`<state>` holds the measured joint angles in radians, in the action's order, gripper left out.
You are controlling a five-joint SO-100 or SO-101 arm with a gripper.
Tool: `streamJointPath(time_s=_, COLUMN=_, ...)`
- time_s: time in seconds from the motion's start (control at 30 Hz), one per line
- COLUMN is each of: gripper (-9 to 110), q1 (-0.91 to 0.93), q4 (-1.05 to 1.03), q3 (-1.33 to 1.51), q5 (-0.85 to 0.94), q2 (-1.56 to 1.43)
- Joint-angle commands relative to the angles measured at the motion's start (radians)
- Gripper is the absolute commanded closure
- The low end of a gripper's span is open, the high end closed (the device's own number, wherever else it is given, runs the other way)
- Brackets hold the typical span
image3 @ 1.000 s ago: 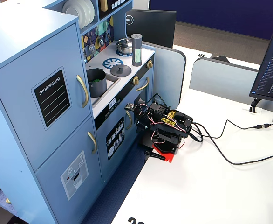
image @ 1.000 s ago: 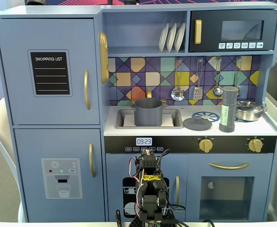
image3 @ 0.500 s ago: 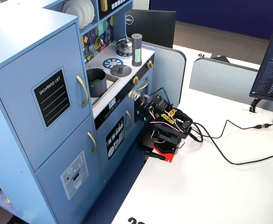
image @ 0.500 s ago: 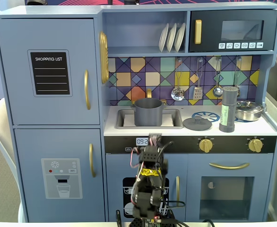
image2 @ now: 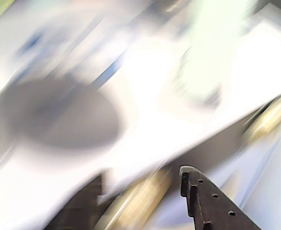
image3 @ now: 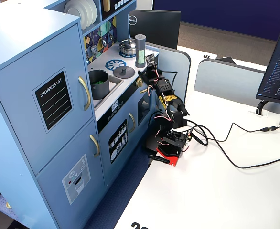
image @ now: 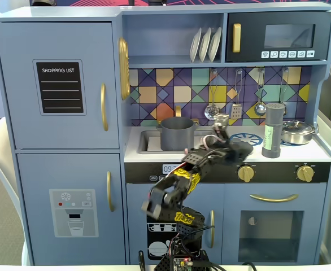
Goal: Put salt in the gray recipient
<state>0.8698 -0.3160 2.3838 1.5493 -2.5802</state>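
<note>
In a fixed view, your arm is rising in the foreground, its end effector (image: 221, 125) hanging over the toy kitchen's tabletop (image: 205, 151). The salt (image: 273, 130) is standing upright to its right, clearly apart; the pot (image: 177, 133) is sitting in the sink to its left.

The wrist view is blurring too much: only one finger (image2: 198, 196) is showing sharply, so you cannot tell how far the end effector is parted.

In the other fixed view, the salt (image3: 140, 50) is standing just beyond the end effector (image3: 149, 61). The pot (image3: 98, 84) is sitting nearer the camera and seems to be holding something green.
</note>
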Motion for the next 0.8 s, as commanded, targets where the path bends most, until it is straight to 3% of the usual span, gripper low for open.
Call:
streamJointPath(time_s=0.0, gripper=47, q1=0.063, q4=0.209, q3=-0.143, q5=-0.060, q2=0.129)
streamJointPath(time_s=0.1, gripper=37, q1=0.081, q4=0.262, q3=-0.215, q5=-0.072, q2=0.233)
streamJointPath(time_s=0.3, gripper=32, q1=0.094, q4=0.305, q3=-0.402, q5=-0.097, q2=0.446)
streamJointPath(time_s=0.77, gripper=39, q1=0.066, q4=0.308, q3=-0.816, q5=-0.084, q2=0.882)
